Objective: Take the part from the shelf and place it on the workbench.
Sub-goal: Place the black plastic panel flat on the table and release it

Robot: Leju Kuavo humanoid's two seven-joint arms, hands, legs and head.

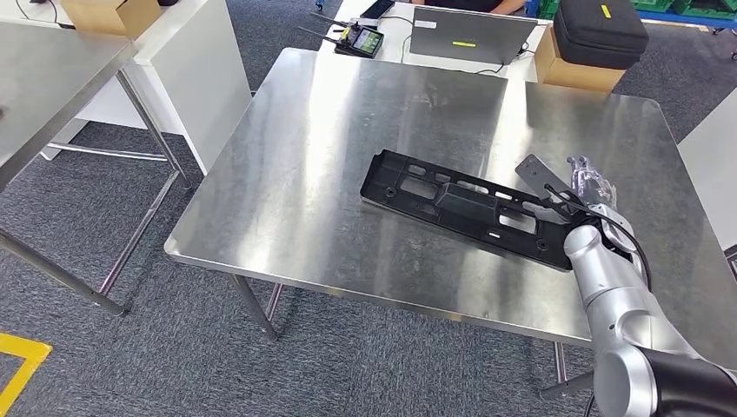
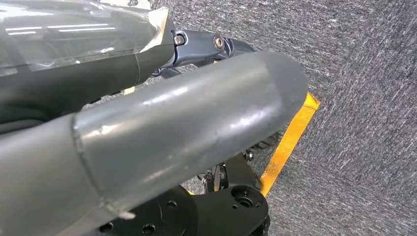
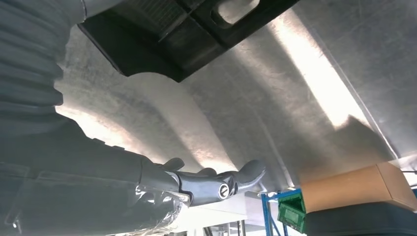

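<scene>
A long black plastic part (image 1: 465, 207) lies flat and slantwise on the steel workbench (image 1: 348, 130), towards its right side. My right hand (image 1: 591, 187) hovers at the part's right end, just behind it. In the right wrist view its fingers (image 3: 211, 184) stretch out over the bare steel, apart from the part (image 3: 182, 29), and nothing is between them. My left hand (image 2: 172, 128) hangs beside my body over the grey carpet, thumb and fingers extended and holding nothing.
Behind the workbench stands a white table with a laptop (image 1: 469, 35), a handheld controller (image 1: 361, 39) and a black case (image 1: 600, 30) on a cardboard box (image 1: 569, 71). Another steel table (image 1: 52, 78) stands at left. Yellow tape (image 1: 22, 365) marks the carpet.
</scene>
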